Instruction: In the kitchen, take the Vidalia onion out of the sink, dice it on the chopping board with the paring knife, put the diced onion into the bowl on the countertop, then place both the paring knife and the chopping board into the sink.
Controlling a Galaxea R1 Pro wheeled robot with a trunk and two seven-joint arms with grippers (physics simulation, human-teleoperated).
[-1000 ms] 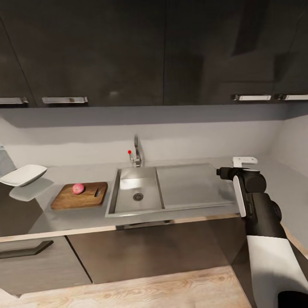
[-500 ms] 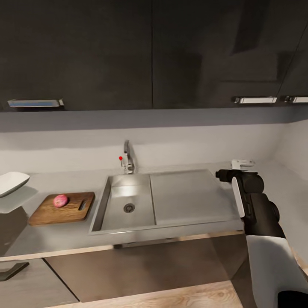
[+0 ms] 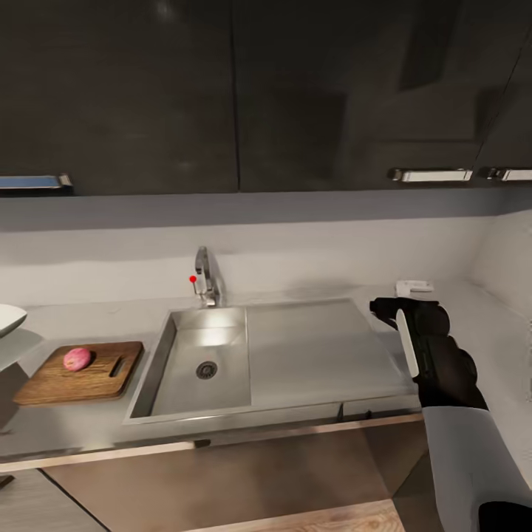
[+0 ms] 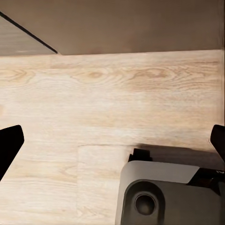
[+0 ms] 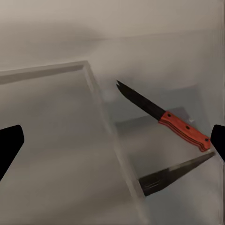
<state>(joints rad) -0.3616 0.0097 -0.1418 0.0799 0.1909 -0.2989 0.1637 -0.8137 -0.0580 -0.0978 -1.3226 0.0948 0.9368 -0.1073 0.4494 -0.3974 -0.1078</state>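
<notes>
From the head view, the sink (image 3: 196, 366) sits in the middle of the grey surface (image 3: 89, 436), its basin with the round drain toward the left arm's side and the flat drainboard (image 3: 314, 351) toward the right arm's side. The chrome faucet (image 3: 206, 276) with its red dot stands behind the basin. Just beside the sink on the left arm's side lies the chopping board (image 3: 74, 363), flat on the surface, slot handle hole toward the sink. The Vidalia onion (image 3: 77, 358) rests on the board, whole. At the far edge of that side, a sliver of the white bowl (image 3: 9, 319) shows, raised over its own shadow.

The right arm reaches forward past the drainboard's outer end, and the right gripper (image 5: 112, 145) shows in the right wrist view with its dark fingertips (image 5: 9, 143) spread wide at the frame's edges, gripping nothing. Between them, the paring knife (image 5: 161, 117) lies on the surface just beside the drainboard's raised edge, red handle away from the sink and dark blade pointing toward it, a dark reflection beneath it.

The left gripper (image 4: 112, 145) hangs over pale wooden floor (image 4: 93, 93), fingertips likewise spread wide and bare
</notes>
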